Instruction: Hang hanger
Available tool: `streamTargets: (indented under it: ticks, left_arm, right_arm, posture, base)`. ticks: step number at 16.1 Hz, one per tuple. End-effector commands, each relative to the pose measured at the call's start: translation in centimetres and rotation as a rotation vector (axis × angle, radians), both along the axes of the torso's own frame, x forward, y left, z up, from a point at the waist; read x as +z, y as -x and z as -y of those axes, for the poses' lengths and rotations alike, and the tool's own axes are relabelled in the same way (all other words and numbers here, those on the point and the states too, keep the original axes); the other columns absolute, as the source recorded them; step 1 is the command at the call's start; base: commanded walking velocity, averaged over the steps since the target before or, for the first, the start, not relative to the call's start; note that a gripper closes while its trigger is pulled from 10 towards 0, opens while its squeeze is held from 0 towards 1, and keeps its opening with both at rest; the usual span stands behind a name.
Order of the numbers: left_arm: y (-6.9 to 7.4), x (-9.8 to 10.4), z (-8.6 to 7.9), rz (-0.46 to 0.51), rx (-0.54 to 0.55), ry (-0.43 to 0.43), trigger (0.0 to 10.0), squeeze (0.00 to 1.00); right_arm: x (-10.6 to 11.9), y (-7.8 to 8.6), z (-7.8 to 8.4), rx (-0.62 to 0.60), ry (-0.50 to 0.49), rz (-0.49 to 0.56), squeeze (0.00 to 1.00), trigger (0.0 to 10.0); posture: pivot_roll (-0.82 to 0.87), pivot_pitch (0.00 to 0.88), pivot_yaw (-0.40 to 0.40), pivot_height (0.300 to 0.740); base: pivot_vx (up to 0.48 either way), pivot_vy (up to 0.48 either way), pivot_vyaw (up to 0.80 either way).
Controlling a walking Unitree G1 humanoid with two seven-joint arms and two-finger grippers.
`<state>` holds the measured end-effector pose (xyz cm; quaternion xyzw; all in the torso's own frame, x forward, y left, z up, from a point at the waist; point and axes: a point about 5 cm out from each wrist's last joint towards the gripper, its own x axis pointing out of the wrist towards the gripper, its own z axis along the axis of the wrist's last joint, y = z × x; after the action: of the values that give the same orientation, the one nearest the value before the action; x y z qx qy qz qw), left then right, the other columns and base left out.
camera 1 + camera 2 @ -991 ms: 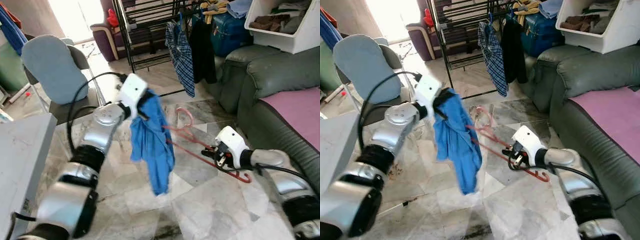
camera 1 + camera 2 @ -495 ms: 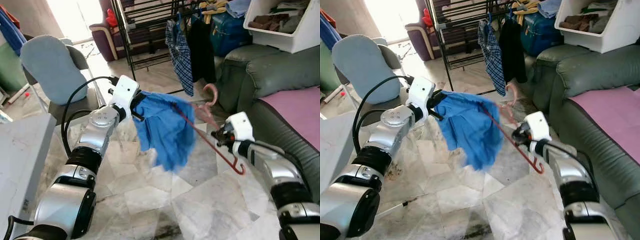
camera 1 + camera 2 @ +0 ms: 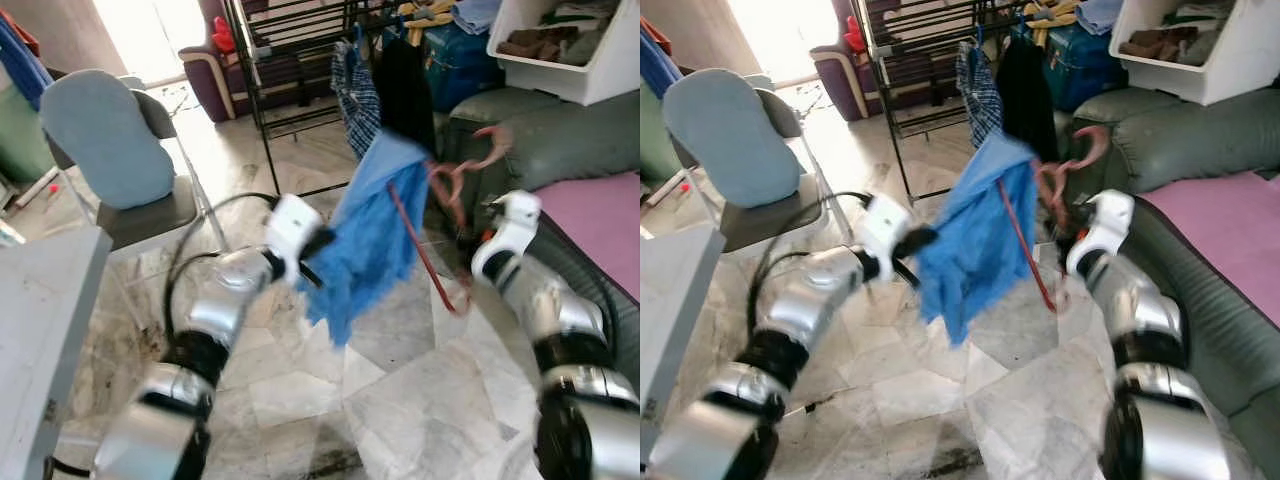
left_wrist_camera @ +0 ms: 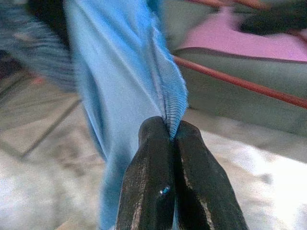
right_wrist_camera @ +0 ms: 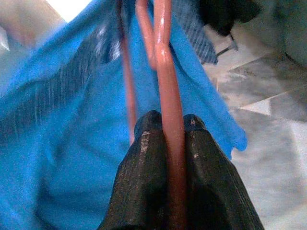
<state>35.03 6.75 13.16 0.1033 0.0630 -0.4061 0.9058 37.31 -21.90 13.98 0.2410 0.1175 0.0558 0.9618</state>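
Observation:
A blue shirt [image 3: 372,232] hangs on a red hanger [image 3: 418,240] in mid-air before the black clothes rack [image 3: 300,60]. My left gripper [image 3: 322,240] is shut on the shirt's lower edge; the left wrist view has its fingers [image 4: 153,177] pinching the blue hem [image 4: 170,103]. My right gripper [image 3: 468,243] is shut on the hanger, whose red wire [image 5: 169,143] runs between the black fingers [image 5: 139,191]. The hanger's hook [image 3: 485,150] points up toward the sofa side, blurred.
A plaid shirt [image 3: 352,85] and a dark garment [image 3: 405,80] hang on the rack. A green sofa [image 3: 560,140] with a pink cover stands on the right. A chair [image 3: 105,140] with a blue back is on the left, and a grey table [image 3: 40,330] at near left.
Both arms have carried the shirt and hanger right toward the rack. My left gripper has moved right; the right gripper has risen, tilting the hanger more upright.

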Motion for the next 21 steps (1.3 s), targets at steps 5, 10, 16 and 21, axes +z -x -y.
streamTargets:
  ticks: [5,10,16,21]
  left_arm:
    - [3.8,-4.9,0.8,-0.225,-0.110,-0.123,10.0,0.00]
    - [5.4,-4.9,2.1,-0.282,-0.189,-0.123,10.0,0.00]
    - [6.9,-5.5,2.2,-0.323,-0.228,-0.101,10.0,1.00]
    - [7.3,-4.5,0.9,-0.292,-0.238,-0.098,10.0,1.00]
  right_arm:
    - [6.9,-1.6,-6.3,0.121,-0.131,0.298,0.00,10.0]
    - [9.1,-1.9,-7.7,0.113,0.146,0.426,0.00,10.0]
    - [5.1,0.2,-8.7,0.253,0.519,0.445,0.00,10.0]
    - [2.9,2.1,-8.1,0.317,0.623,0.466,0.00,10.0]
  posture:
    - [-0.16,0.000,0.112,0.736]
    - [-0.16,0.000,0.105,0.736]
    - [-0.17,0.000,0.102,0.736]
    - [-0.18,0.000,0.099,0.736]
  base:
    - [0.000,0.000,0.00]
    - [0.000,0.000,0.00]
    - [0.000,0.000,0.00]
    - [0.000,0.000,0.00]
